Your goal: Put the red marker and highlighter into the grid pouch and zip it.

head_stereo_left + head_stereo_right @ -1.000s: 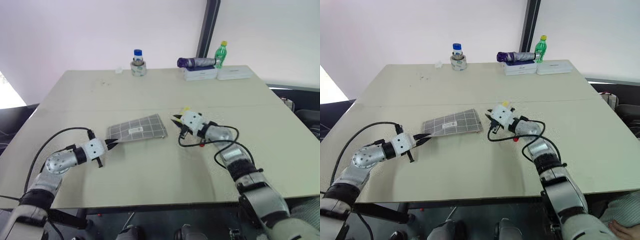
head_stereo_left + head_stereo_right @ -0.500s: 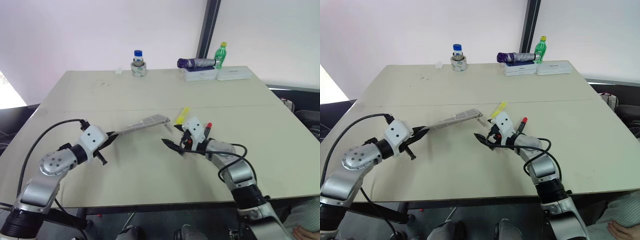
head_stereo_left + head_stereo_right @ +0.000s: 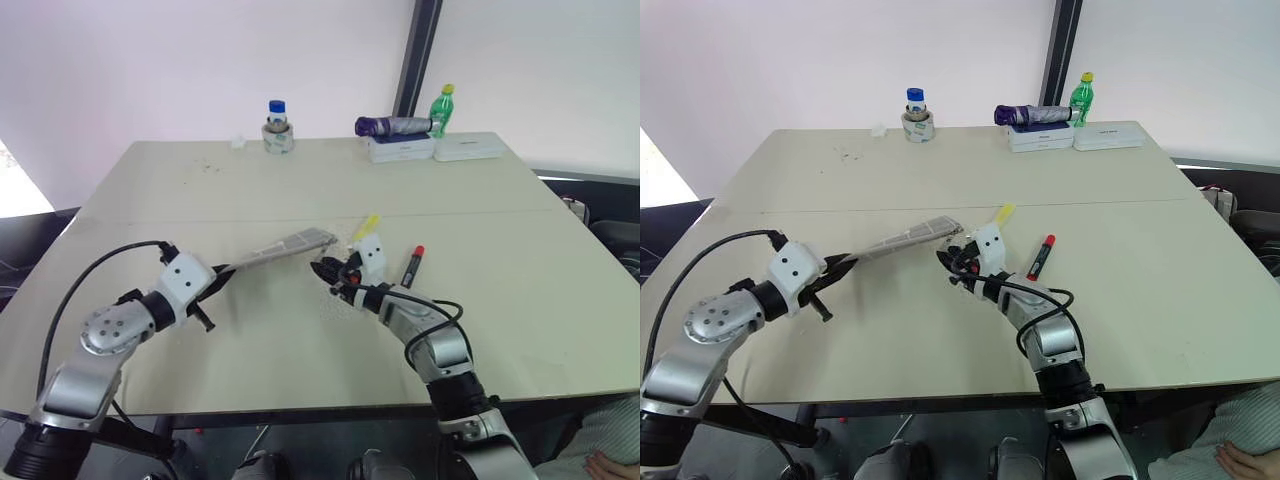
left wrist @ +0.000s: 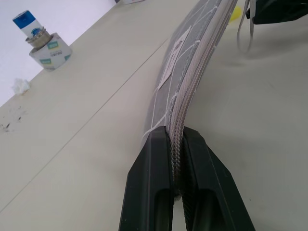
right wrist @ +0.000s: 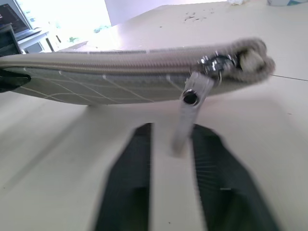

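Zipper pull lined up for opening the grid pouch

The left gripper's fingers [image 4: 154,163] are clamped on the zipper edge of the grid pouch [image 3: 285,247], which is held tilted off the desk [image 3: 250,340] near the frame's centre. The right gripper's fingers [image 5: 137,159] appear to stand apart with the zipper pull [image 5: 187,113] hanging between them, though blur makes this uncertain. The pull should be pinched squarely, then drawn along the teeth towards the left gripper [image 4: 175,134] while the clamped end is kept steady. Just right of centre, the highlighter [image 3: 365,226] lies behind the right gripper [image 3: 330,270], and the red marker [image 3: 413,265] lies further right; both are out of the zipper's path. Bare desk is left below and to the right, and the clutter along the upper edge is well apart.
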